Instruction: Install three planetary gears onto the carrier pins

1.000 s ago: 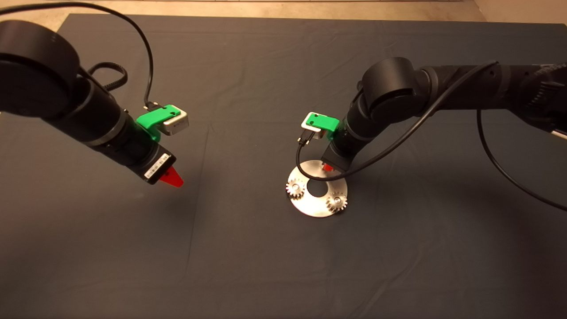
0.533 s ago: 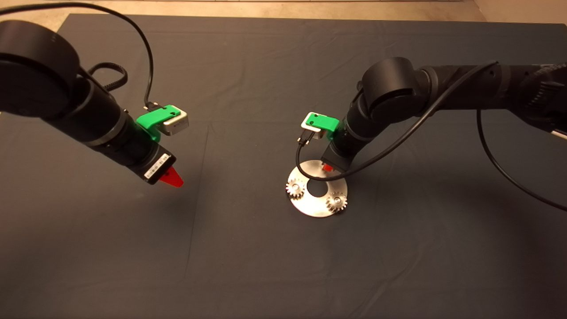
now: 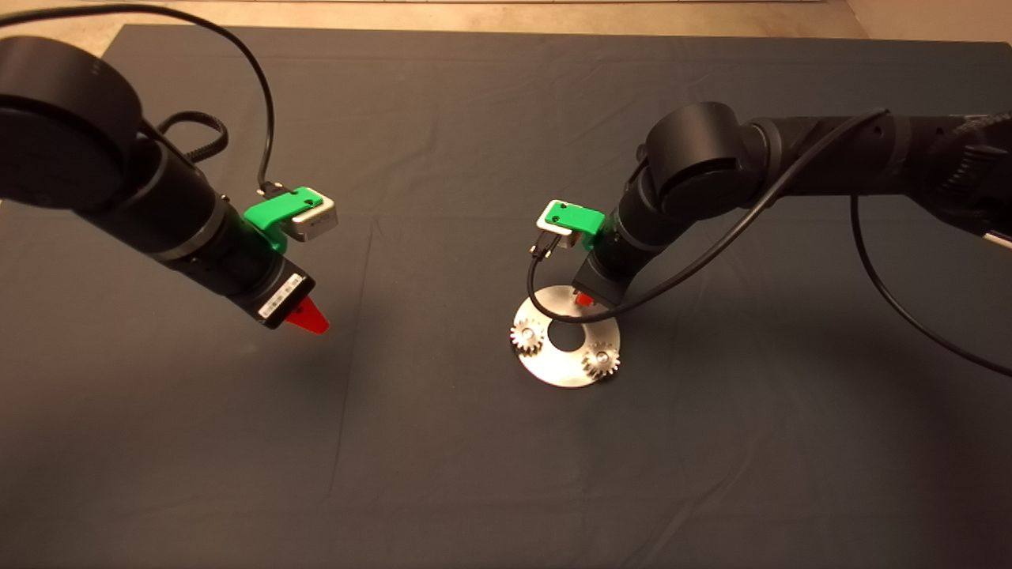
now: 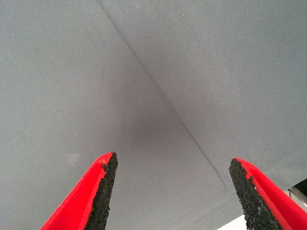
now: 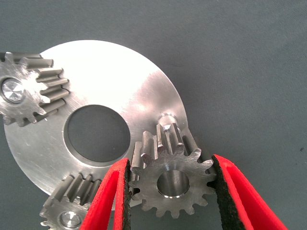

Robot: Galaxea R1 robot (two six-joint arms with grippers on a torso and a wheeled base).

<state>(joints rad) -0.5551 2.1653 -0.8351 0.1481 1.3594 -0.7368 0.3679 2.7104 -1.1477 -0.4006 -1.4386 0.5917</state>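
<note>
- Head view: a dark, faintly creased cloth mat [image 3: 443, 442] covers the table. On it, right of the middle, lies one flat round disc [image 3: 565, 370] of shiny silver metal with a big round hole in its middle.
- Two small toothed gears sit on the disc, each with a bright pin end showing in its centre: one gear [image 3: 524, 336] at the disc's left edge, the other gear [image 3: 602, 360] at its lower right edge.
- The right gripper [image 3: 586, 299] comes down over the far rim of the disc; only a red tip shows under the black wrist, and its green bracket carries a small silver camera box.
- The left gripper [image 3: 307, 318] hangs above bare mat, well apart from the disc, one red pointed finger showing.
- Left wrist view: two red fingers [image 4: 91, 191] with rough black pads stand spread wide, with nothing between them; below is only smooth grey cloth with one thin crease.
- Right wrist view: the third gear [image 5: 171, 178], matt silvery grey with blunt straight teeth and an open centre hole, sits between the red fingers [image 5: 111, 201], whose gritty black pads pinch its teeth on both sides.
- That gear overlaps the disc's rim, tilted, just beside one bare pin [image 5: 167, 117], a short silver peg; the pin is not in the gear's hole.
- Counted here: three gears, two seated on pins, one held; one pin bare.
</note>
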